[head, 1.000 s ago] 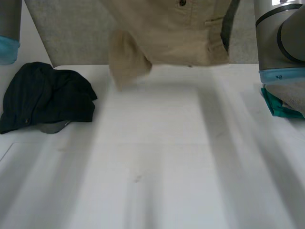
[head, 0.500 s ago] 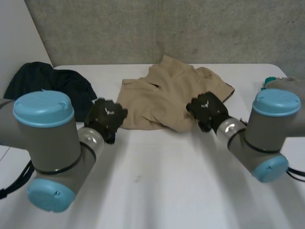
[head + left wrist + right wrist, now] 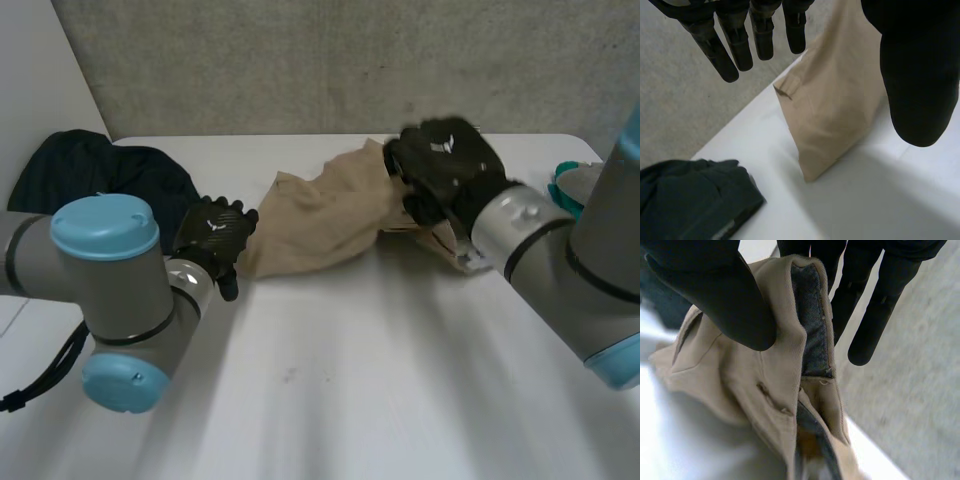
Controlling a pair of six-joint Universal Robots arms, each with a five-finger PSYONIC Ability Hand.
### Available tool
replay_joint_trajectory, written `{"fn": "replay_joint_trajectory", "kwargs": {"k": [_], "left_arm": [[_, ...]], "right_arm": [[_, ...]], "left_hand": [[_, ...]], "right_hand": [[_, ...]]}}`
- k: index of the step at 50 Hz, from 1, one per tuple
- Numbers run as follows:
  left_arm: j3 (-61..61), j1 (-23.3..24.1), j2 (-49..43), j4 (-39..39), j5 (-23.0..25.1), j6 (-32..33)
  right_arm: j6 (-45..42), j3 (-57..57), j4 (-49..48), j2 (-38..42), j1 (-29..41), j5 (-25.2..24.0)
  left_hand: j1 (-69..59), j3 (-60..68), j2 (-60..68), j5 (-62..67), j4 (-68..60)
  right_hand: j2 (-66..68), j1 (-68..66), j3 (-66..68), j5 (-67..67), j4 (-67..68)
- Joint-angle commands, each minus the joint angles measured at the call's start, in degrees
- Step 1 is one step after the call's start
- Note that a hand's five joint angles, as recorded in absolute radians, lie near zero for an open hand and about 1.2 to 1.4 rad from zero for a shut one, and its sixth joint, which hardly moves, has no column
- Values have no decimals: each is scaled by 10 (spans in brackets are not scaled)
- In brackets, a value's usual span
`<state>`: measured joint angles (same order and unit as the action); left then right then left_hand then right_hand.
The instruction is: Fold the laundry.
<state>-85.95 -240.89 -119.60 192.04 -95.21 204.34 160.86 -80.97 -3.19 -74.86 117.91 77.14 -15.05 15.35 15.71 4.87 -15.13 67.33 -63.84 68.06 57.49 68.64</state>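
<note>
The right hand (image 3: 447, 165) is pinching the tan garment (image 3: 318, 218) at its waistband — the left hand (image 3: 214, 238) is hovering open, empty. One-sided grip — the garment is risking bunching or slipping.

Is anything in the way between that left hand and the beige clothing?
Nothing visible. The left hand is open beside one end of the tan garment; the dark clothes pile lies on the hand's other side.
</note>
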Motion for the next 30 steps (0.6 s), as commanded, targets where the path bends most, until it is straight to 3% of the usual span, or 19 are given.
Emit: {"fn": "replay_joint_trajectory", "kwargs": {"k": [1, 7, 11, 15, 16, 17, 22, 26, 30], "left_arm": [[50, -1, -56, -54, 2, -18], [85, 1, -93, -64, -3, -32], [118, 2, -114, -65, -15, -64], [148, 9, -128, -72, -31, -107], [155, 12, -129, -80, -42, -125], [156, 11, -129, -81, -46, -135], [150, -5, -97, -90, -67, -173], [107, -37, -16, -87, -64, -172], [48, -84, 111, -76, -31, -156]], "right_arm": [[26, 56, 31, -31, 40, 14], [36, 80, 42, -41, 65, 21], [39, 87, 48, -41, 77, 33], [40, 86, 49, -45, 80, 37], [40, 85, 49, -47, 77, 38], [40, 85, 49, -48, 75, 38], [37, 82, 56, -55, 58, 40], [28, 80, 79, -60, 25, 35], [16, 78, 101, -66, -11, 23]], "left_hand": [[-2, -1, -5, 4, -1], [-17, 14, 11, 19, -16], [-106, 103, 100, 108, -105], [-361, 358, 355, 363, -360], [-564, 561, 557, 565, -563], [-649, 646, 642, 650, -648], [-650, 647, 643, 651, -649], [-650, 647, 643, 651, -649], [-650, 647, 643, 651, -649]], "right_hand": [[127, -162, 119, 125, 114], [127, -162, 119, 125, 114], [127, -162, 119, 125, 114], [127, -162, 119, 125, 114], [127, -162, 119, 125, 114], [127, -162, 119, 125, 114], [127, -162, 119, 125, 114], [127, -162, 119, 125, 114], [127, -162, 119, 125, 114]]}}
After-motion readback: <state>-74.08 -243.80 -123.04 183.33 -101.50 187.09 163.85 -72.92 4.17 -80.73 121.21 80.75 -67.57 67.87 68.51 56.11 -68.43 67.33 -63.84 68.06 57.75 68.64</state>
